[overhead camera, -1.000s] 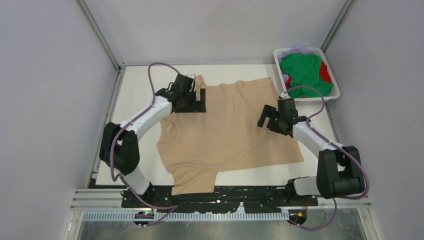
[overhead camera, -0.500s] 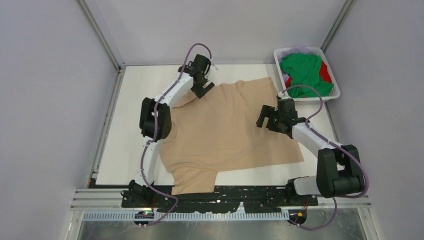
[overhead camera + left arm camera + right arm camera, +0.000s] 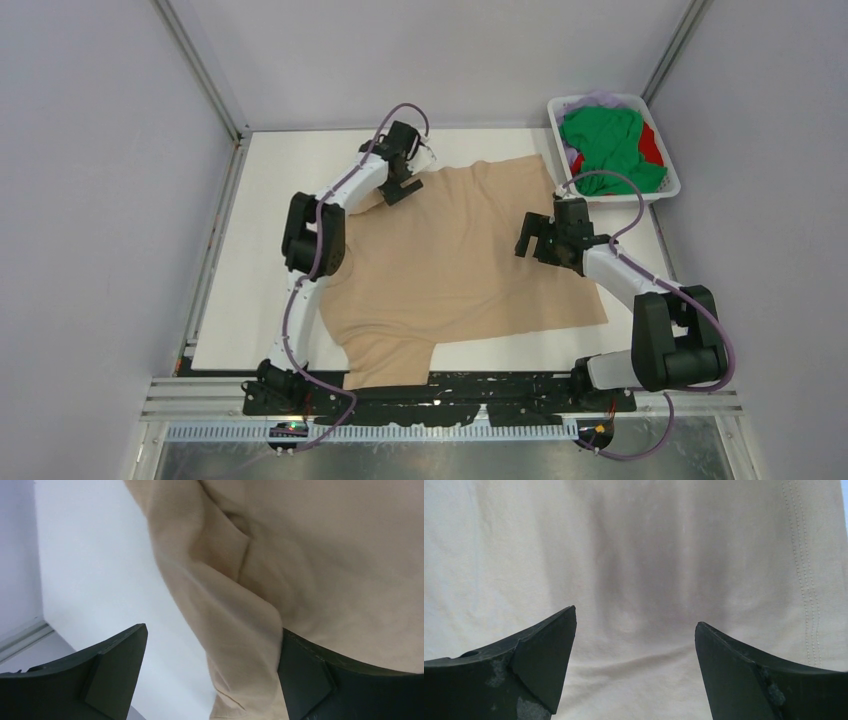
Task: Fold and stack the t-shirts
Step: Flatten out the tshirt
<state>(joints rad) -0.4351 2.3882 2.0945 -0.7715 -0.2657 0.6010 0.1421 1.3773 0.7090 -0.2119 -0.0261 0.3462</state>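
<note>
- Top view: the big beige-tan cotton t-shirt (image 3: 460, 260) is spread flat over the middle of the white worktop (image 3: 270, 250). The collar points at the left edge and the hem at the right edge, so its long axis runs left to right.
- Same view: the white slatted plastic basket (image 3: 672, 182) sits at the far right corner. It has a bright green shirt (image 3: 610, 140) on top, with a bit of red cloth (image 3: 651, 145) and pale lilac cloth (image 3: 597, 100) peeking out.
- The left gripper (image 3: 405, 185) is at the shirt's far sleeve, toward the far edge, with its jaws spread wide and nothing in them. The right gripper (image 3: 535, 238) is over the hem half, also wide open and empty.
- Left wrist view: the sleeve's bunched, folded edge (image 3: 235, 630) runs right down between the two fingers. One finger is over bare worktop and the other is over cloth. So the edge is straddled but not pinched yet.
- Right wrist view: there's only flat tan cloth under the open jaws, and the double-stitched hem line (image 3: 806, 580) is off to one side. I can't tell if the tips touch the cloth.
- My guess is the left arm is the one lined up for the sleeve, since it's far nearer. It'd close across that edge and carry it inward toward the near edge. The right arm is better placed for the hem.
</note>
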